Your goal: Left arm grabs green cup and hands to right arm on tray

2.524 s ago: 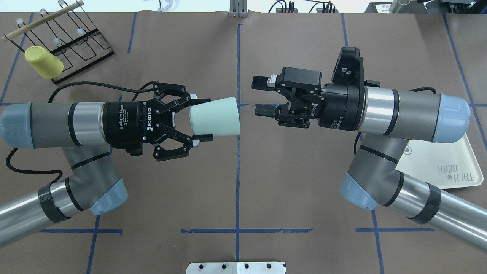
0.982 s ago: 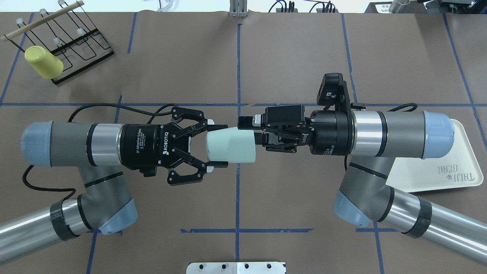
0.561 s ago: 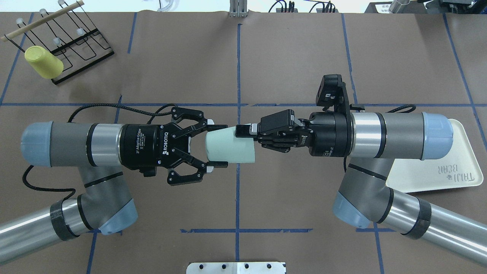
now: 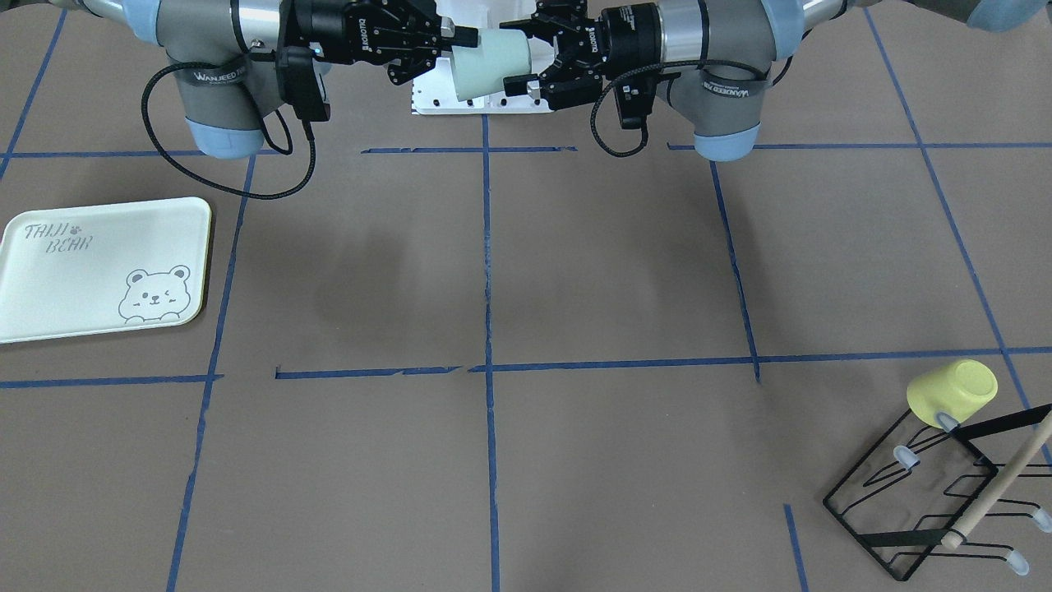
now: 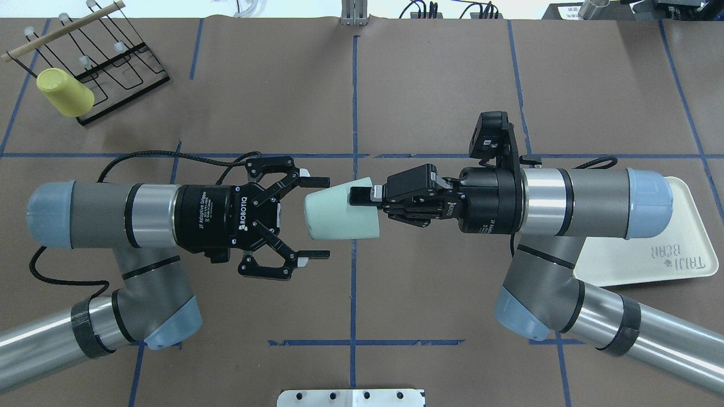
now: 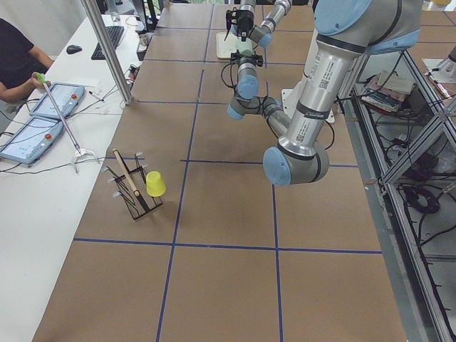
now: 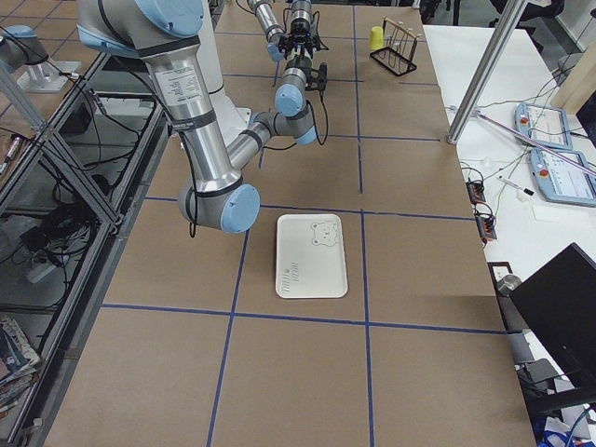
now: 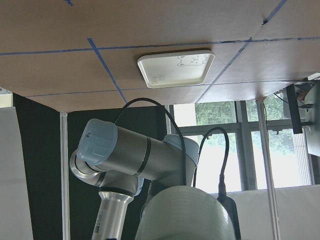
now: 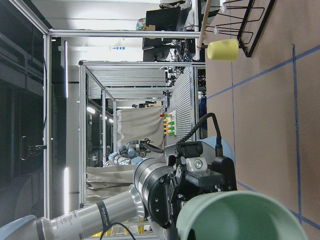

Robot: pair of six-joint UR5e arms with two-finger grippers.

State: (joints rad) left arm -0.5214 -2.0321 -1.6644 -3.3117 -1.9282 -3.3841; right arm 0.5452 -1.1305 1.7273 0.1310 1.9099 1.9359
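Observation:
The green cup [image 5: 339, 217] lies on its side in mid-air over the table's centre, mouth toward my right arm. My right gripper [image 5: 365, 200] is shut on the cup's rim, with one finger [image 5: 359, 196] outside the wall. My left gripper [image 5: 324, 217] is open, and its fingers flank the cup's base without touching it. In the front-facing view the cup [image 4: 491, 62] hangs between the right gripper [image 4: 460, 41] and the left gripper [image 4: 516, 56]. The cup fills the bottom of the left wrist view [image 8: 185, 215] and the right wrist view [image 9: 235, 217]. The tray [image 5: 679, 249] lies on the table under my right arm.
A yellow cup [image 5: 65, 92] hangs on a black wire rack [image 5: 113, 62] at the far left corner, with a wooden stick across the rack. The tray [image 4: 82, 279] carries nothing. A white metal plate [image 5: 350, 397] sits at the near edge.
My right gripper moved in and shut on the cup's rim. My left gripper then opened and drew back slightly to the left, letting go of the cup.

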